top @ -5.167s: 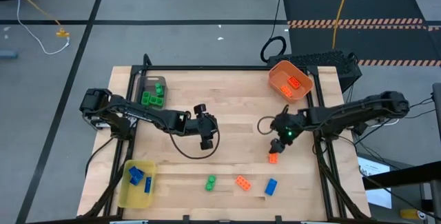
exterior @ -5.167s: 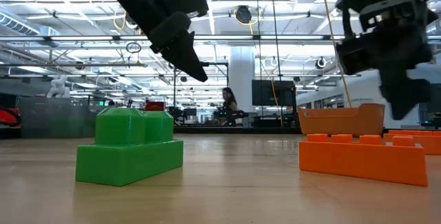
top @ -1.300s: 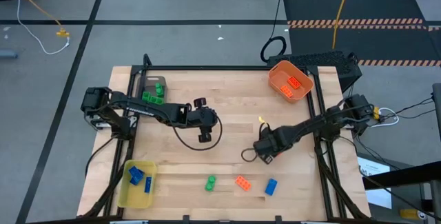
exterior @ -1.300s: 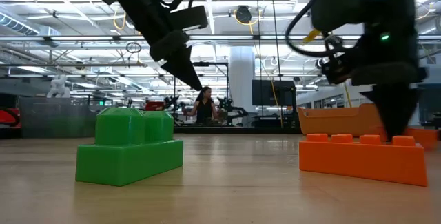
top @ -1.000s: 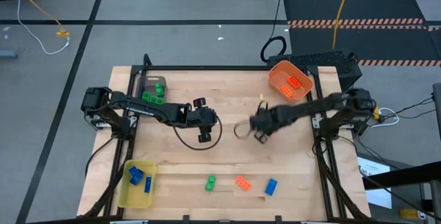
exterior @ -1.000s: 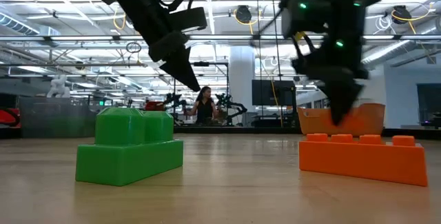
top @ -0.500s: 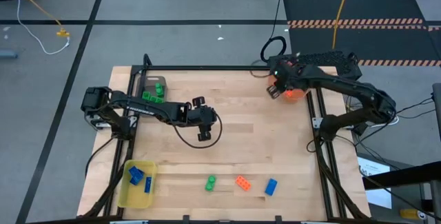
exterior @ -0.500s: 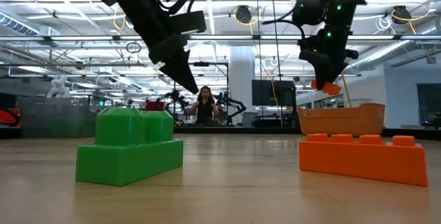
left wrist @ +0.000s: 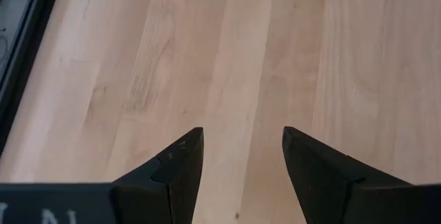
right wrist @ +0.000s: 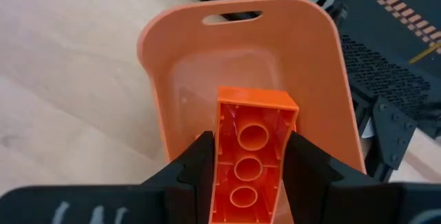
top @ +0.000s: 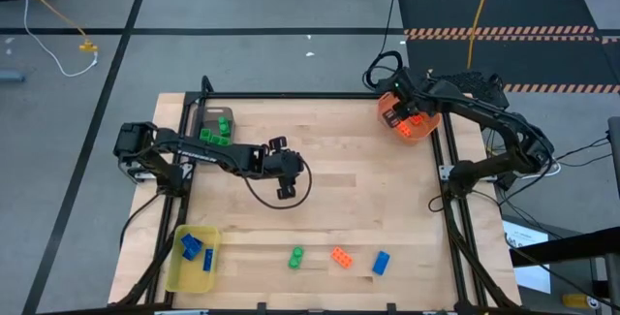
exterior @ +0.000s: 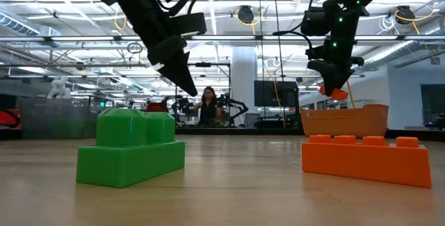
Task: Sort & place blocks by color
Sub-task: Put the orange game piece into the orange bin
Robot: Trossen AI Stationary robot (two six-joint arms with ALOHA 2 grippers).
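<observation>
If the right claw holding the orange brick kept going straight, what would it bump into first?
Most likely the inside of the orange bin: the right gripper, clamping the orange brick, points straight into it.

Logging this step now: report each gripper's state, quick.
Left gripper: jaws open, holding nothing, above bare table.
Right gripper: jaws shut on an orange block, above the orange bin.

Wooden table: three bins, loose green, orange, blue blocks.
</observation>
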